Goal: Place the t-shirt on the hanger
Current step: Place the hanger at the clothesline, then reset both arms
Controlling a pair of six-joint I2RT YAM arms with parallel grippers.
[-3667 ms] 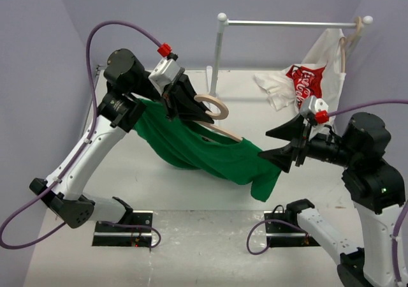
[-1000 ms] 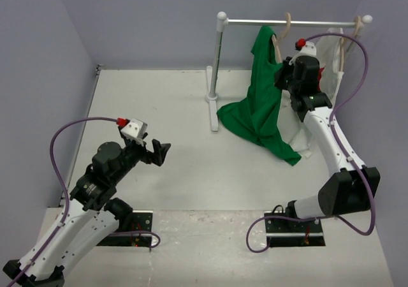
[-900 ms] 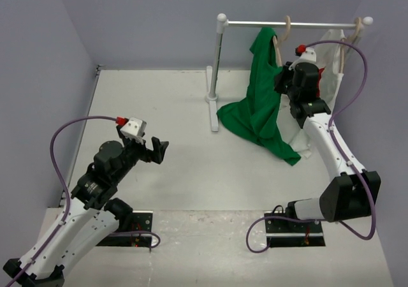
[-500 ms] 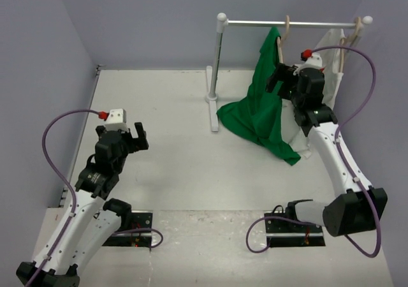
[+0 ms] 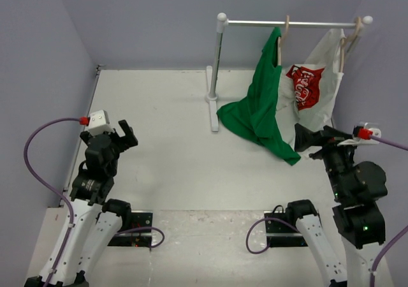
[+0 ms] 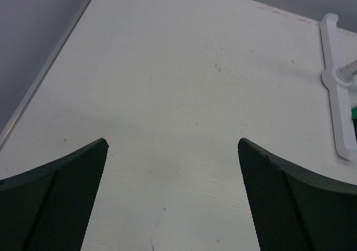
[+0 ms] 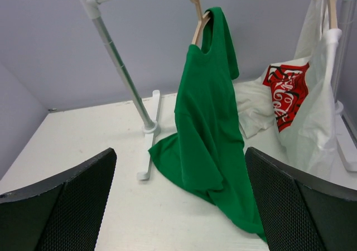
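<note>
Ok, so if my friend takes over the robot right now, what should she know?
Left gripper: open, empty, over the table.
Right gripper: open, empty, facing the rail.
The t-shirt hangs on the hanger, hooked on the rail beside the white logo shirt; its hem trails on the table.
Done: shirt on hanger, hanger on rail.
Left: likely nothing; maybe check both shoulders are seated, which is unclear.

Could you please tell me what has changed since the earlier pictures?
The t-shirt on its hanger went from above the table onto the rail; the right gripper let go there and withdrew. The left gripper also let go and retreated leftward. The white shirt stayed hanging.
</note>
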